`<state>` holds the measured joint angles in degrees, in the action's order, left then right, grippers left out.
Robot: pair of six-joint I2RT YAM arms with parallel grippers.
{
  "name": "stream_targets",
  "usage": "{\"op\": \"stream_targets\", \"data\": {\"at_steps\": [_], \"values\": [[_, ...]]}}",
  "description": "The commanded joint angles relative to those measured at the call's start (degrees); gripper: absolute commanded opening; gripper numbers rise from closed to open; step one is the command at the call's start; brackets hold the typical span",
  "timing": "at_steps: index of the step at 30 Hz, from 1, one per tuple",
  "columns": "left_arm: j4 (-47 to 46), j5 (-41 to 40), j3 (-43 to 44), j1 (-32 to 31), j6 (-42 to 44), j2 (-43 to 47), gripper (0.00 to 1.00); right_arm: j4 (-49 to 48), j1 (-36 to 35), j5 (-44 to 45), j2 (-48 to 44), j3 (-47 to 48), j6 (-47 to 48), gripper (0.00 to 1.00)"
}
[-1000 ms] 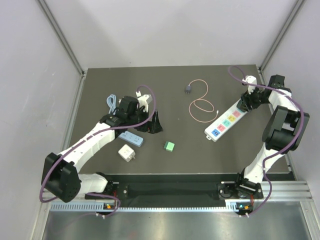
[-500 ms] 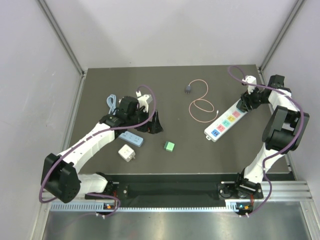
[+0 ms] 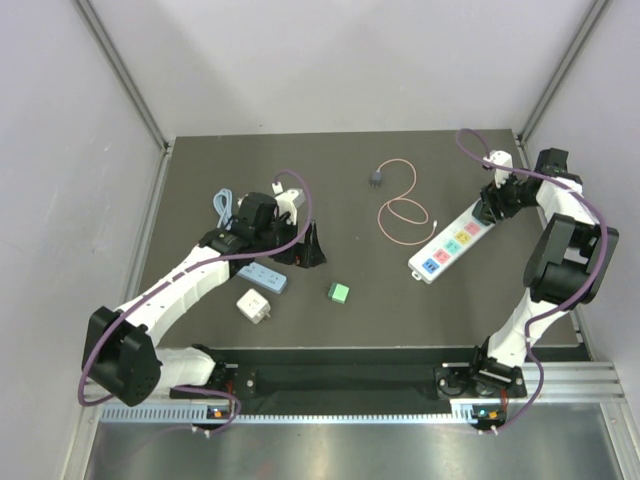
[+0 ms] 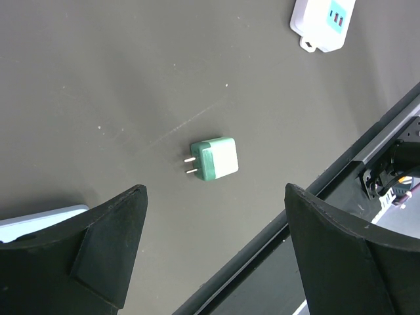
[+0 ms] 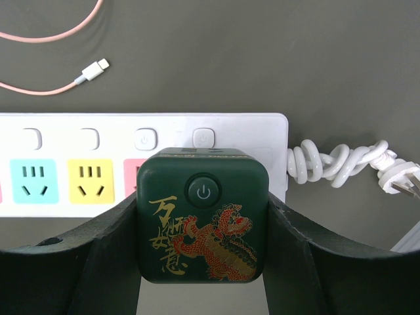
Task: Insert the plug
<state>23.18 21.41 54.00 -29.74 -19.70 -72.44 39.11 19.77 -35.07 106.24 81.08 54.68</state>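
Observation:
The plug's dark grey head (image 3: pixel 376 179) lies at the table's far middle. Its pink cable (image 3: pixel 402 215) loops toward the white power strip (image 3: pixel 452 240). In the right wrist view the cable (image 5: pixel 46 36) and its white tip (image 5: pixel 92 71) lie just beyond the strip (image 5: pixel 65 131). My right gripper (image 3: pixel 497 200) is shut on a dark green cube adapter with a dragon print (image 5: pixel 202 223), held over the strip's right end. My left gripper (image 3: pixel 300 250) is open and empty above the table, apart from the plug.
A small green-and-white adapter (image 3: pixel 339 292) lies below my left gripper's open fingers (image 4: pixel 214 159). A white cube adapter (image 3: pixel 252 306), a small blue strip (image 3: pixel 262 276) and a light-blue cable (image 3: pixel 223 205) lie at the left. The strip's coiled white cord (image 5: pixel 341 164) lies at the right.

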Motion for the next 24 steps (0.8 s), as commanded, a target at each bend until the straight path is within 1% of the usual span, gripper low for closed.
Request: {"op": "stream_targets", "data": {"at_steps": [1,4,15,24], "values": [[-1.6,0.3,1.5,-0.3,0.8,2.0,0.9,-0.4,-0.4,-3.2,-2.7,0.8,-0.4,0.0],[-1.6,0.3,1.5,-0.2,0.9,2.0,0.9,-1.0,-0.4,-3.0,-2.4,-0.6,0.2,0.0],[-1.4,-0.1,1.5,-0.5,1.3,2.1,0.9,-2.0,0.1,-2.0,0.0,-0.9,1.7,0.0],[-0.7,-0.9,1.9,-1.1,1.9,2.7,0.9,-5.8,0.9,-0.1,0.5,-3.7,1.2,0.0]]}}
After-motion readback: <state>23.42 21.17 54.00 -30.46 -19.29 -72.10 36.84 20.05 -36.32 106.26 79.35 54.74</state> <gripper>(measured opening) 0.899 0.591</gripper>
